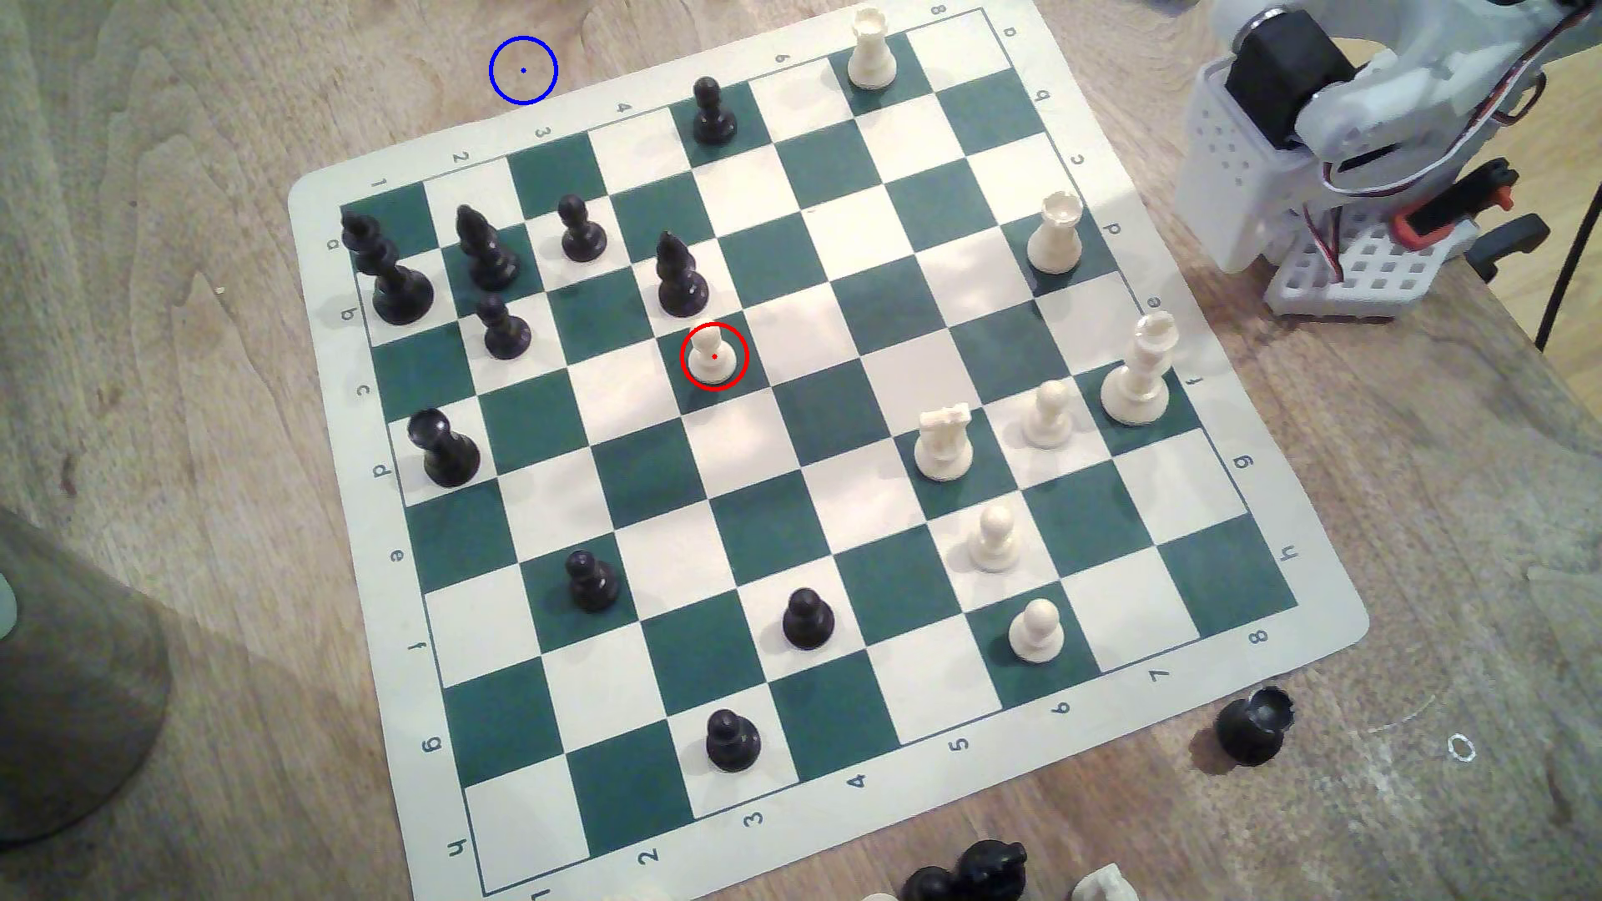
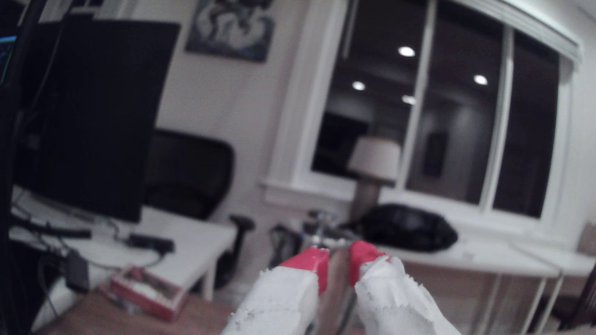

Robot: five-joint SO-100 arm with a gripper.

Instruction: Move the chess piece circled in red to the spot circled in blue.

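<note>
The chess piece circled in red (image 1: pixel 713 353) is a small cream pawn standing upright near the middle of the green-and-white chess mat (image 1: pixel 1318 624), just below a black bishop (image 1: pixel 680 275). The spot circled in blue (image 1: pixel 523 70) is bare wood tabletop beyond the mat's far edge, toward the exterior view's left. The arm's white base and folded body (image 1: pixel 1300 173) sit off the mat at the exterior view's upper right, far from the pawn. In the wrist view my gripper (image 2: pixel 338 257) points out into the room, its red-tipped white fingers (image 2: pixel 309 262) nearly together and holding nothing.
Black pieces crowd the mat's left side, with a black pawn (image 1: pixel 714 113) between the cream pawn and the blue ring. Cream rooks (image 1: pixel 870 50), a knight and pawns stand on the right. Captured pieces (image 1: pixel 1255 726) lie off the mat's near edge. A dark cone-shaped object (image 1: pixel 61 693) stands at the left.
</note>
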